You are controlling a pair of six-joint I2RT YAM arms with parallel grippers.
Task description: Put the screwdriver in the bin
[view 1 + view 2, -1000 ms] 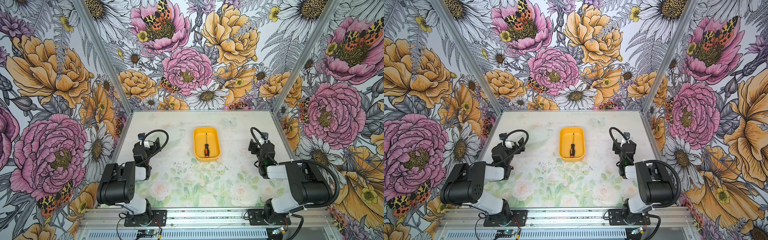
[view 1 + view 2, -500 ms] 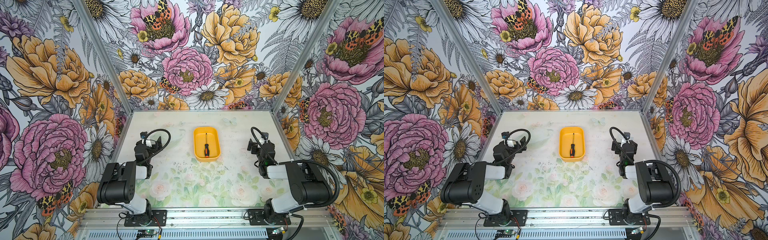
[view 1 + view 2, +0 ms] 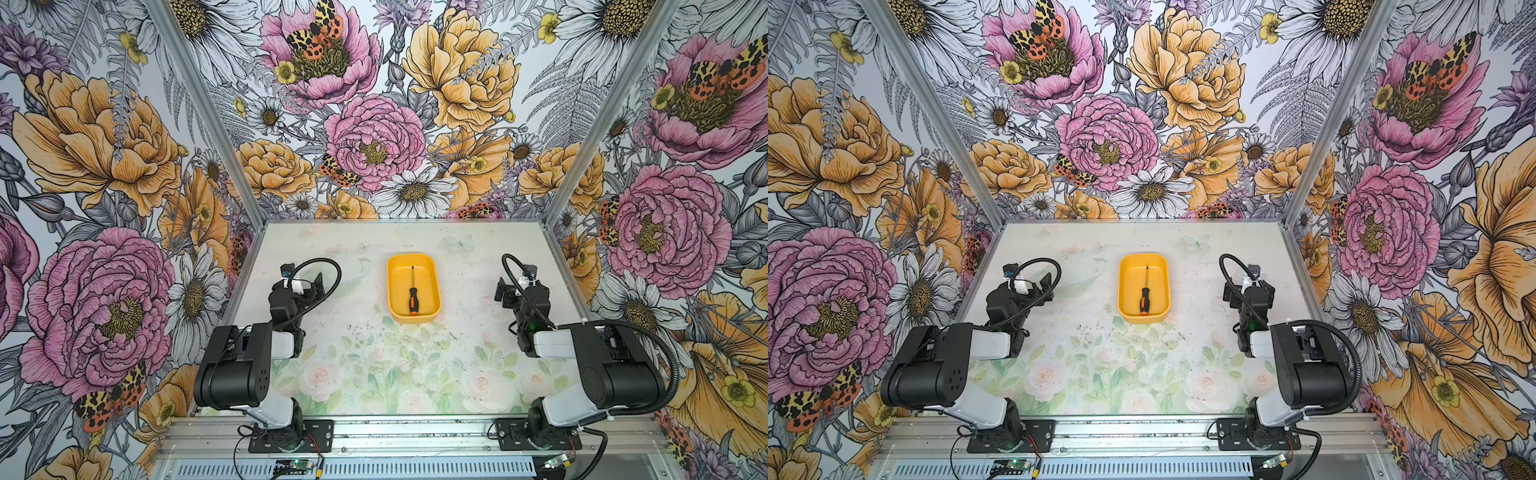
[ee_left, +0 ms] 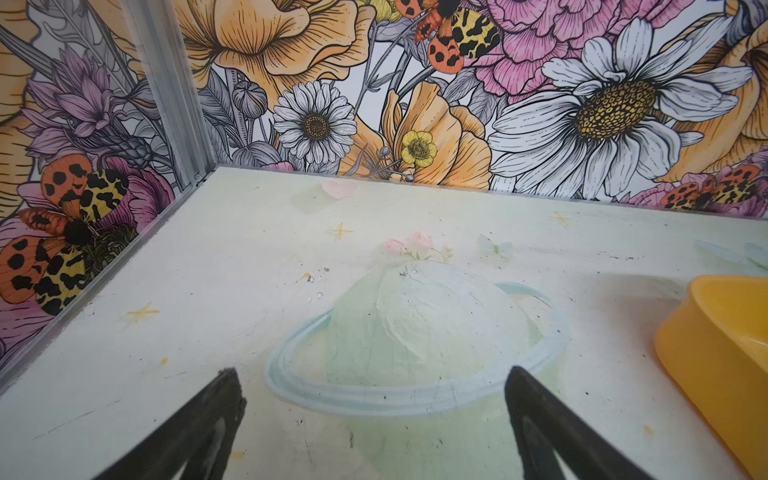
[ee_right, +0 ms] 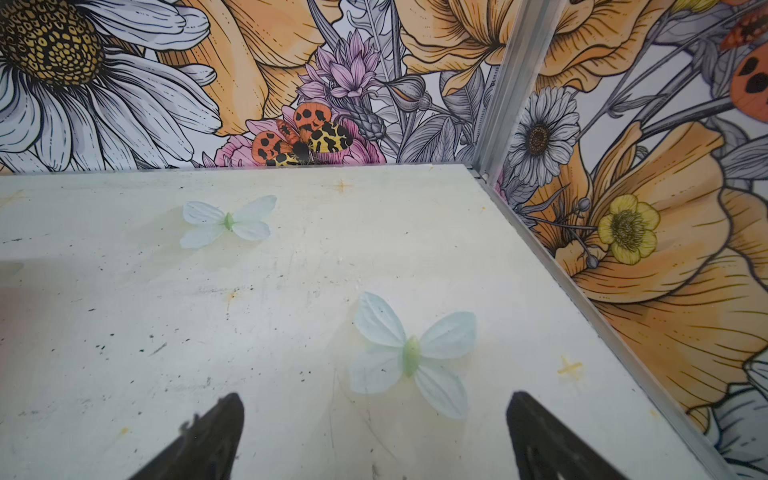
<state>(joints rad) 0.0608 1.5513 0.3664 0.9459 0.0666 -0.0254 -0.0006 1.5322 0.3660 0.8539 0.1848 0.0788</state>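
looks like the last step, with the job as good as done. can see the screwdriver (image 3: pixel 412 296) lying flat inside the bin (image 3: pixel 400 278), near its middle, handle toward the robot and thin tip toward the back wall. shows up the same way in both top views. holding nothing with the left gripper (image 4: pixel 372 374): wide open above the bare table (image 4: pixel 208 291), off to one side of the bin. holding nothing with the right gripper (image 5: pixel 374 398) either: wide open, with a painted butterfly (image 5: pixel 409 353) on the table just ahead, well apart from the bin. probably calls for nothing more than keeping both arms clear of the bin, so as not to bump it. found no words, brands or labels to read anywhere.
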